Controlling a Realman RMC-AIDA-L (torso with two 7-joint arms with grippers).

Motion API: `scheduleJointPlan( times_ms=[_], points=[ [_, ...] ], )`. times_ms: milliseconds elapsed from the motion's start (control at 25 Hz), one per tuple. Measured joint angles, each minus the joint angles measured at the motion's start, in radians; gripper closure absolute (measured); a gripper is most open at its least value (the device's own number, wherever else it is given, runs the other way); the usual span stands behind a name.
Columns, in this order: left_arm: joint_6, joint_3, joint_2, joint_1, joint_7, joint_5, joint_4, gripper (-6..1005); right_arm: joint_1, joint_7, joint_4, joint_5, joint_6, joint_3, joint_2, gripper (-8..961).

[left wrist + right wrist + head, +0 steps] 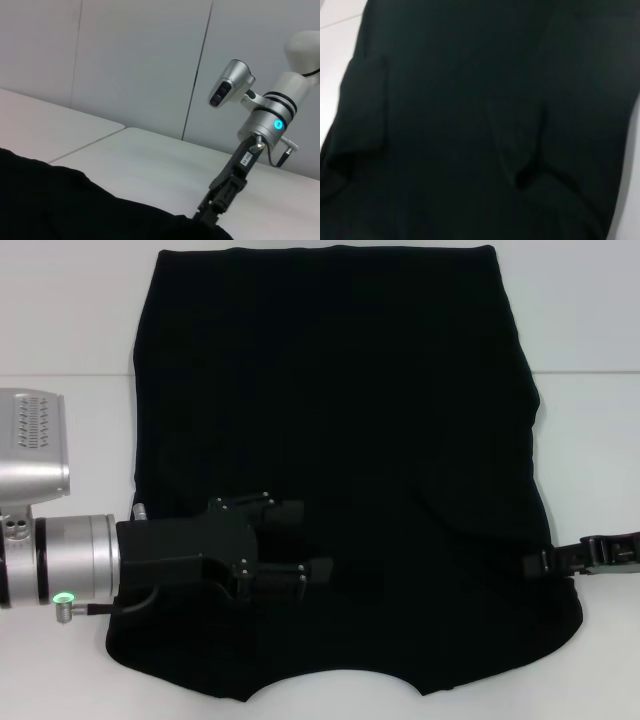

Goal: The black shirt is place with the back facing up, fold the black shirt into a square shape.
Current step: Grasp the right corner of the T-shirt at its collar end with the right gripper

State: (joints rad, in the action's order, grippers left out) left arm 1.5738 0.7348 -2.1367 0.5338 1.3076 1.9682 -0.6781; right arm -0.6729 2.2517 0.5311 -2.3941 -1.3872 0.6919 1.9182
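The black shirt (pixel 340 440) lies spread flat on the white table (pixel 60 350), plain side up, with no lettering showing. Its side edges look folded inward. My left gripper (pixel 315 540) is open over the shirt's near left part, its two black fingers (pixel 285 512) spread apart above the cloth. My right gripper (pixel 540 562) is at the shirt's right edge, low near the table. It also shows in the left wrist view (pixel 207 215), with its tip at the edge of the shirt (pixel 60 205). The right wrist view is filled by the shirt (pixel 470 125), which has a small pucker in it.
Bare white table (pixel 590 440) runs along both sides of the shirt. A seam between table panels shows in the left wrist view (pixel 85 145). A pale wall (pixel 140 60) stands behind the table.
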Motion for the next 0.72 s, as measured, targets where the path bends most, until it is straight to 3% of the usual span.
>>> scheduleJointPlan(
  times_ms=[360,720],
  points=[
    [-0.009,0.000,0.000,-0.001,0.005,0.000,0.003,135,0.002,-0.016,0.013,0.009,-0.088,-0.048,-0.003,305],
    [-0.012,-0.011,0.000,0.000,0.007,0.000,0.005,135,0.027,-0.018,0.015,0.005,-0.036,-0.092,-0.024,306]
  ],
)
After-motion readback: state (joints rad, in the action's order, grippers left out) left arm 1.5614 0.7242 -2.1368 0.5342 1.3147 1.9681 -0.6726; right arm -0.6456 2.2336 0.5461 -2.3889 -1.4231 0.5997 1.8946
